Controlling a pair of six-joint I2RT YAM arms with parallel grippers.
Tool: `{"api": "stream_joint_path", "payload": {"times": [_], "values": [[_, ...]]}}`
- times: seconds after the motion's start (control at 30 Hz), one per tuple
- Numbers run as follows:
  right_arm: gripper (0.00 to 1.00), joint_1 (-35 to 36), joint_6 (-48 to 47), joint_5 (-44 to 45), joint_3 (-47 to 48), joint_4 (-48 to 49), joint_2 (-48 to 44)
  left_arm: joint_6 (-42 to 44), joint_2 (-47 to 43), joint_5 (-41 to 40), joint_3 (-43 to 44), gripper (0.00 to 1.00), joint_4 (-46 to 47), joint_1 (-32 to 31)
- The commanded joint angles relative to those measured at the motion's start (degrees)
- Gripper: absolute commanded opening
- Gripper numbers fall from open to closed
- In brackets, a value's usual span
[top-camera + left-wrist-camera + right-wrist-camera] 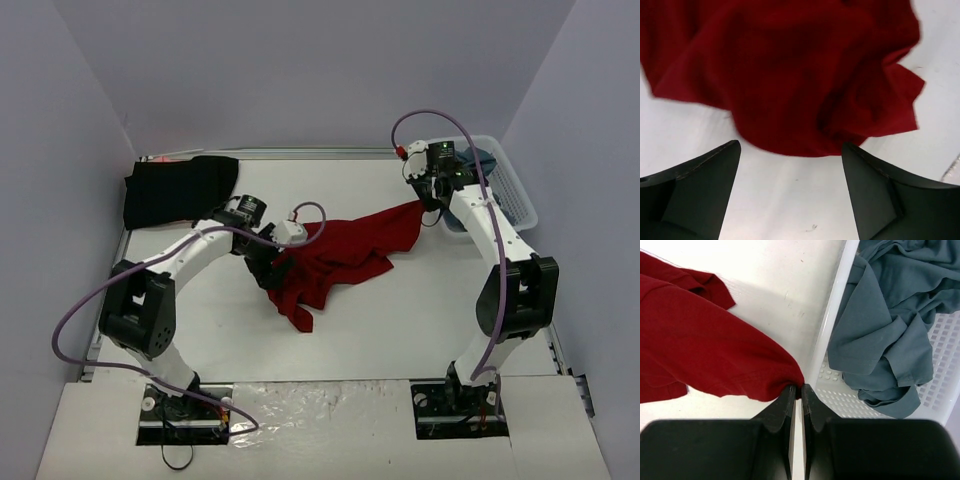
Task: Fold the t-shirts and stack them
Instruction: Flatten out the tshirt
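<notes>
The dark red t-shirt point(340, 255) lies crumpled across the middle of the table. My right gripper point(432, 200) is shut on its right corner point(740, 365), beside the basket rim. My left gripper point(272, 268) is open at the shirt's left side; in the left wrist view the red cloth point(790, 75) lies just ahead of the spread fingers, not between them. A black t-shirt point(180, 188) lies at the far left. Slate blue-grey t-shirts point(890, 325) sit in the white basket point(515, 195).
The white lattice basket's rim point(832, 320) runs right beside my right gripper. Grey walls enclose the table on three sides. Bare table surface point(400, 320) lies in front of the red shirt.
</notes>
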Motion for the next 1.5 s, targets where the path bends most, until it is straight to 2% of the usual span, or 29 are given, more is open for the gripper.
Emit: {"api": "stream_joint_path", "payload": {"times": [0.0,0.17,0.2,0.3,0.37,0.4,0.43,0.47,0.67,0.83,1.07,1.23,1.47], "values": [[0.00,-0.45,0.33,1.45,-1.23,0.76,1.41,4.30,-1.12,0.69,0.69,0.81,-4.22,-4.06],[0.00,-0.80,0.42,1.53,-2.28,1.37,1.93,4.47,2.75,-3.09,1.13,0.83,-4.48,-8.01],[0.00,-0.80,0.51,1.45,-2.28,1.37,2.02,4.21,4.49,-3.53,1.21,0.72,-4.57,-8.45],[0.00,-0.98,0.34,1.36,-2.72,1.64,2.02,3.77,7.92,-6.87,1.74,0.59,-4.57,-10.04],[0.00,-1.15,0.25,1.18,-3.16,1.73,1.85,3.60,8.90,-8.19,2.09,0.46,-4.31,-10.13],[0.00,-1.24,0.16,1.18,-3.33,1.81,1.76,3.16,9.17,-8.63,2.09,0.35,-4.05,-10.13],[0.00,-1.33,0.07,1.27,-3.42,1.99,1.67,2.89,9.00,-8.98,2.01,0.14,-3.78,-10.13],[0.00,-1.59,-0.02,1.27,-3.69,1.99,1.58,2.89,8.91,-9.68,2.01,0.03,-3.61,-10.13],[0.00,-2.21,-0.63,1.45,-3.69,2.08,0.27,2.10,3.56,-13.28,2.27,0.03,-2.29,-9.95],[0.00,-3.17,-0.72,2.67,-0.44,1.99,-2.71,0.96,-0.93,-26.20,6.64,0.02,-0.44,-7.07],[0.00,-3.96,-0.02,2.33,6.67,2.08,-6.41,-1.94,-6.55,-31.56,15.45,0.02,1.04,1.38],[0.00,-4.14,1.30,1.62,11.77,2.08,-9.13,-1.59,-10.95,-36.14,16.51,0.02,2.20,1.65],[0.00,-4.67,1.04,1.88,12.05,2.08,-12.48,-0.89,-15.70,-39.13,17.12,0.02,2.20,1.65]]}}
